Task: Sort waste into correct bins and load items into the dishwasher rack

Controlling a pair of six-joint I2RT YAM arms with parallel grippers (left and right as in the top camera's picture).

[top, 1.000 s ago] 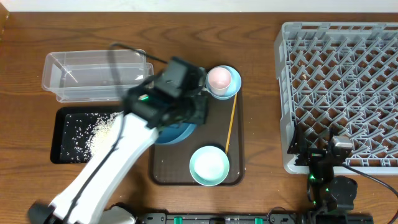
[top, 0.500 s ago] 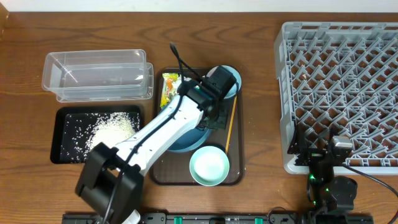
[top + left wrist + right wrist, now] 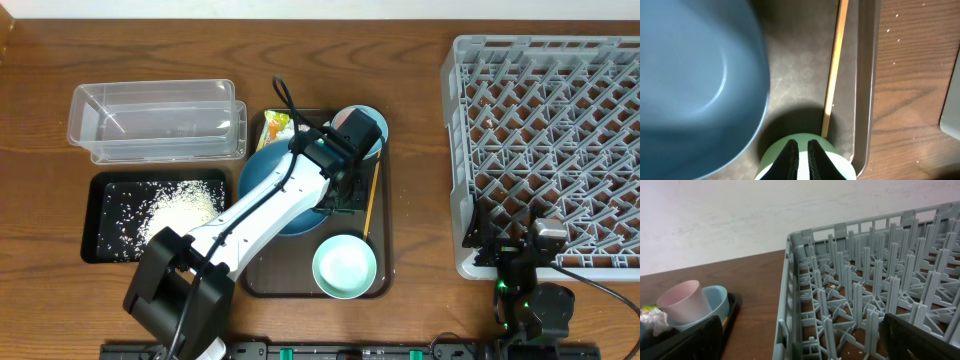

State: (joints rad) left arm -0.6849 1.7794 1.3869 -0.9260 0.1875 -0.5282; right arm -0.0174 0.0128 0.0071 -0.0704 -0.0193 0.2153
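My left gripper (image 3: 345, 200) hovers over the brown tray (image 3: 262, 282) with its jaws shut and nothing between them (image 3: 801, 152). Below it are a pale blue bowl (image 3: 842, 161) (image 3: 345, 265) and the wooden chopstick (image 3: 835, 70) (image 3: 370, 205). The large dark blue bowl (image 3: 270, 185) (image 3: 690, 85) lies just to the left. A pink cup (image 3: 682, 302) stands in a second pale blue bowl (image 3: 372, 150) at the back. The yellow-green wrapper (image 3: 275, 128) lies beside them. My right gripper (image 3: 520, 235) (image 3: 800, 330) is wide open at the grey rack's (image 3: 545, 130) near left corner, holding nothing.
A clear tub (image 3: 155, 122) stands at the back left. In front of it is a black tray (image 3: 105, 240) with white rice (image 3: 180, 208) heaped in it. Bare wood separates the brown tray from the rack (image 3: 865, 295).
My left arm has come down over the right side of the brown tray, above the chopstick. The wrapper has come into sight. The right arm has not moved.
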